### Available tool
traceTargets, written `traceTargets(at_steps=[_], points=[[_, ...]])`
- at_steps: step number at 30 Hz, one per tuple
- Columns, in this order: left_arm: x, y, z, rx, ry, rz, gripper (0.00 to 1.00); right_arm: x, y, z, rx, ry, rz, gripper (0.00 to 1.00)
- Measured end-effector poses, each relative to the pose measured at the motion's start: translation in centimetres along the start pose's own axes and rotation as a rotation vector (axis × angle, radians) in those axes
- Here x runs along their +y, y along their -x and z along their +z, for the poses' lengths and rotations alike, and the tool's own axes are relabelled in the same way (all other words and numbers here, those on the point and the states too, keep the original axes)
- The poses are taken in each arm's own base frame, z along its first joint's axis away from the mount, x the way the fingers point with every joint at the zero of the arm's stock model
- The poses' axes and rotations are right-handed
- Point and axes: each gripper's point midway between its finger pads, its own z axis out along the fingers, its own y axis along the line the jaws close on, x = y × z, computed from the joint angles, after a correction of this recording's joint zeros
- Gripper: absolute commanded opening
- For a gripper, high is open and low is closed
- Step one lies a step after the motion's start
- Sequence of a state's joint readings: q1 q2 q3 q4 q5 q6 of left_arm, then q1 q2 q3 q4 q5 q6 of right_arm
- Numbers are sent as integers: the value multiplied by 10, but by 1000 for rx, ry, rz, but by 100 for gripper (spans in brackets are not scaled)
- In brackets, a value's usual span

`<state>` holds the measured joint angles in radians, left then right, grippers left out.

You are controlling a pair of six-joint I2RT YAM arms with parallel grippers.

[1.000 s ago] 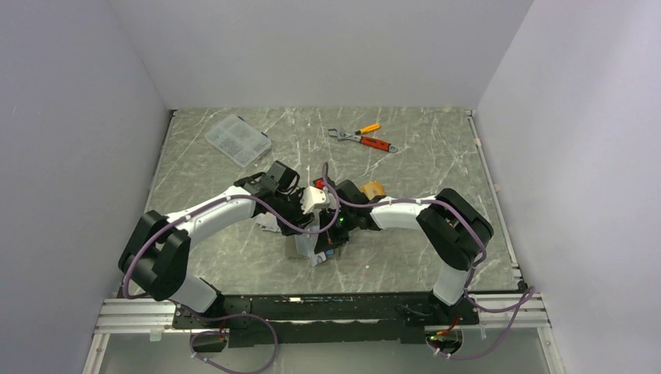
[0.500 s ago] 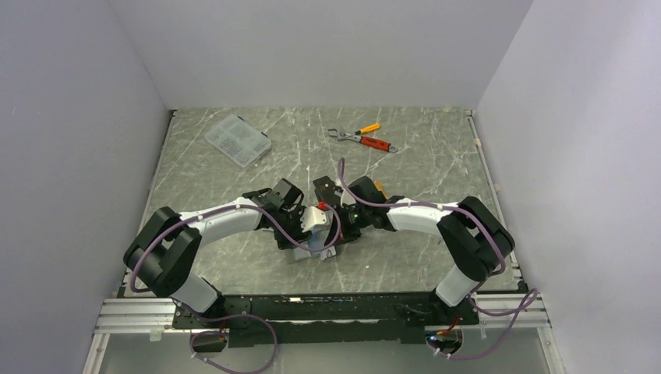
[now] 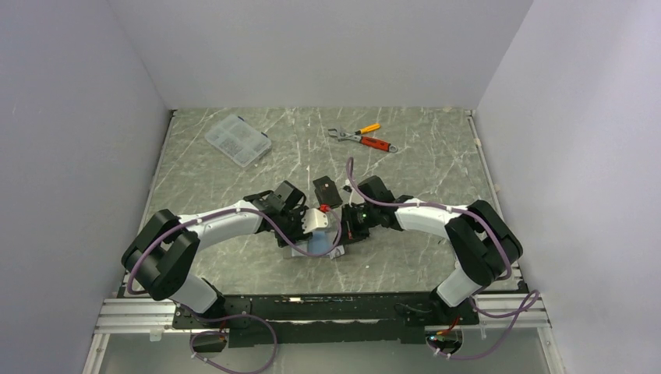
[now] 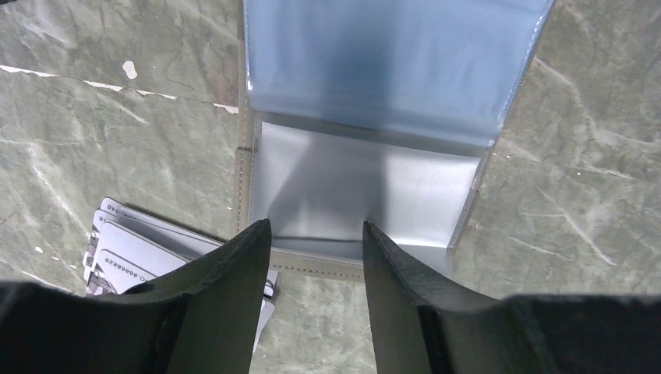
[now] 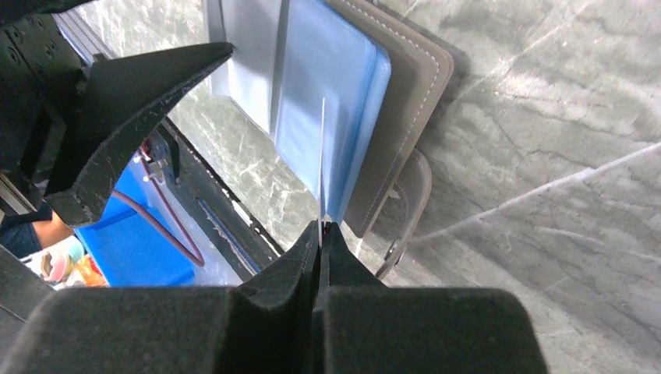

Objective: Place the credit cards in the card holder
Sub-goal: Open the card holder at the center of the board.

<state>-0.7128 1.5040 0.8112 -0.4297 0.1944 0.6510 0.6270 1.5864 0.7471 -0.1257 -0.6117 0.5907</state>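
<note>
Card holder lies open on the tabletop between the two claws, toward the near side. Blue-grey lining faces up, taupe cover underneath, snap tab sticking out on the right claw's side. Left claw: jaws moderately apart, holding nothing, tips over the holder's near edge, one at its corner. Pressing or just hovering: cannot tell. Right claw: jaws closed to a slit on a thin sheet seen edge-on, standing over the lining. Card or clear leaf of the holder: cannot tell from this angle. Small stack of silvery-grey credit cards lies flat on the tabletop just beside the holder's corner, partly hidden behind the left finger. Orange-gold and black cards not made out in these views. Handling judgement: cards are light, stiff, slick and flush to the surface, so hard to pinch from above. Better to tip one up by a short edge, then pinch across the faces near one end so the free end leads into a slot. Holder is soft and light and will likely skid or flop when a card pushes in, so pin it on the cover edge away from the slot mouth. Slots probably snug; a card entering skewed may jam.
</note>
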Motion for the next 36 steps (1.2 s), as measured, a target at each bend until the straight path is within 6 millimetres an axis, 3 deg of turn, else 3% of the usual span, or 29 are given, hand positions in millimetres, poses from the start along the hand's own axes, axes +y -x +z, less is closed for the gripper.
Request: traceTargets(at_steps=[23,36], points=[[0,1,1,11,16,37,50,-12,-21,-5,23,-20,19,0],[1,1,0,9,25,42,49,-13,-21,-5,24,-21,21,0]])
